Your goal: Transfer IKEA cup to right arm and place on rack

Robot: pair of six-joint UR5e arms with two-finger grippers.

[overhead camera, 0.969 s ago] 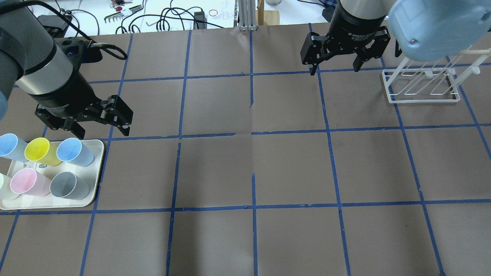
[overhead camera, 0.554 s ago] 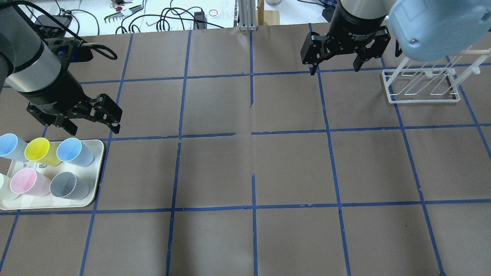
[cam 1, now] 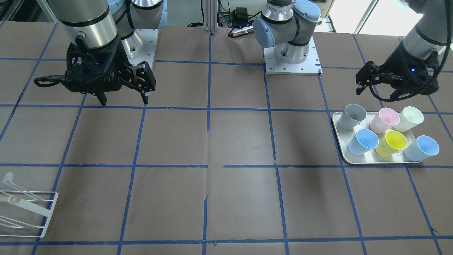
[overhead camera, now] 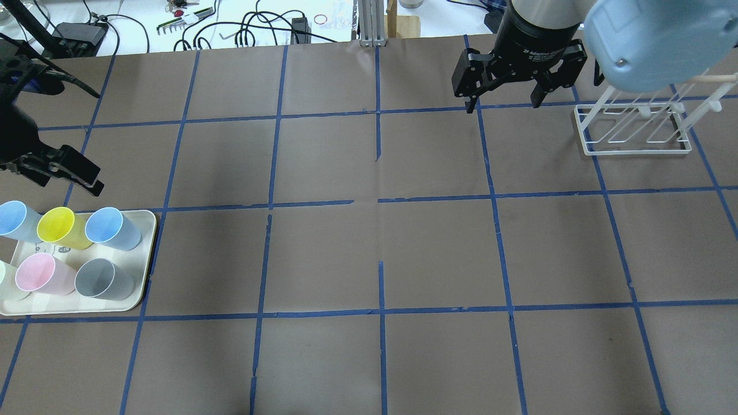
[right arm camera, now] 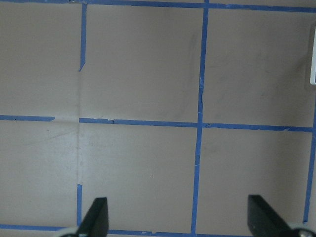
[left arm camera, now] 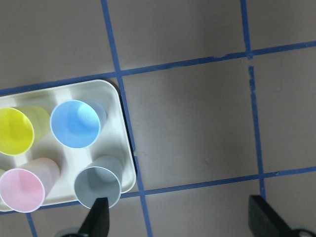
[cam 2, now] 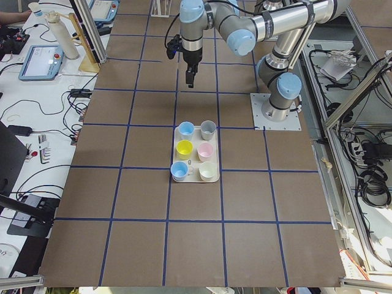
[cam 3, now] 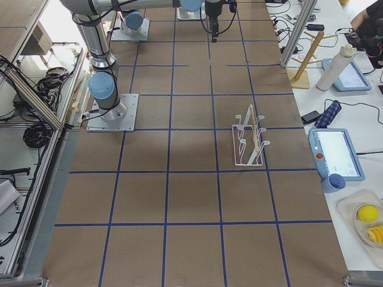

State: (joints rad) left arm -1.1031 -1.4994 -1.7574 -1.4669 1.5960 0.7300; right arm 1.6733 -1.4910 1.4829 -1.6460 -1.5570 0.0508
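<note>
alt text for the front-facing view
The left gripper hovers open near a tray holding two blue cups and four others, at the view's right. The right gripper hangs open at upper left; the rack sits cut off at the lower left edge.

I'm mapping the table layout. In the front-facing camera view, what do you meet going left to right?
White wire-frame rack → right arm's black two-finger tool → silver base plate of the left arm → cream rectangular tray.
</note>
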